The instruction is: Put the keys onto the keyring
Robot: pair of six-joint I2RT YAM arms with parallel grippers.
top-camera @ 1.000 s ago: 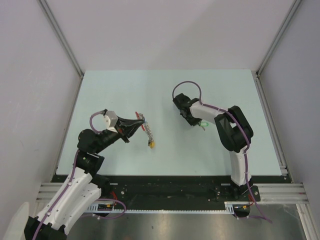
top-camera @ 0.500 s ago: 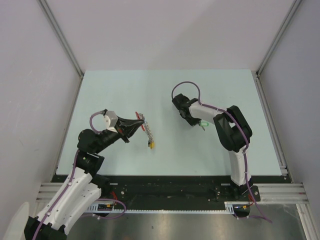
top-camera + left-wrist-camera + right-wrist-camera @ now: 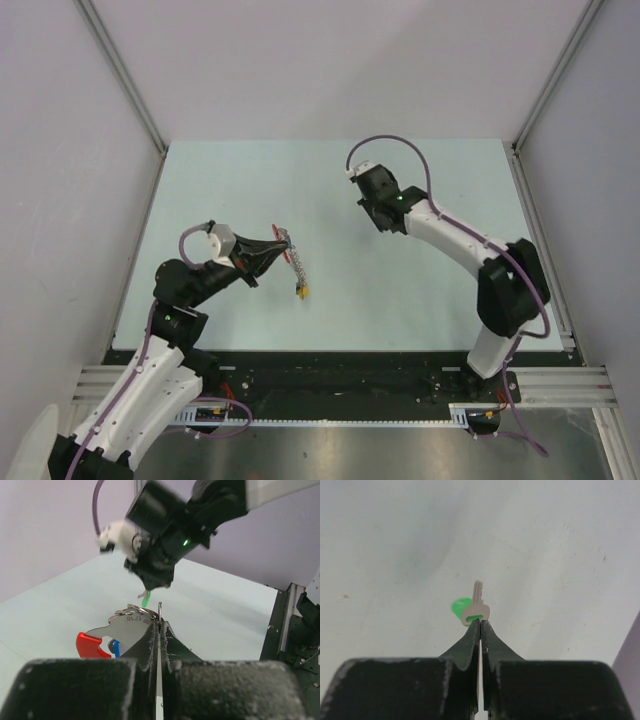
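Note:
My left gripper (image 3: 272, 243) is shut on the keyring (image 3: 290, 255); its chain hangs to a yellow tag (image 3: 300, 290). In the left wrist view the pads (image 3: 150, 640) pinch the thin metal ring, with its silver plate (image 3: 127, 626), red segment (image 3: 91, 645) and a blue key head (image 3: 116, 647) beside it. My right gripper (image 3: 480, 621) is shut on the green key (image 3: 476, 611), blade pointing away, held above the table. The left wrist view shows the right gripper (image 3: 156, 587) just beyond the keyring, the green key (image 3: 146, 599) hanging below it. From above, the right wrist (image 3: 385, 200) hides the key.
Pale green table top (image 3: 330, 310) with raised metal rails along its left (image 3: 125, 70) and right (image 3: 545, 240) sides. A black strip (image 3: 340, 360) runs along the near edge by the arm bases.
The right arm has lifted the green key off the table and stretched out, its wrist moving up and away from me. The left gripper and keyring have not moved.

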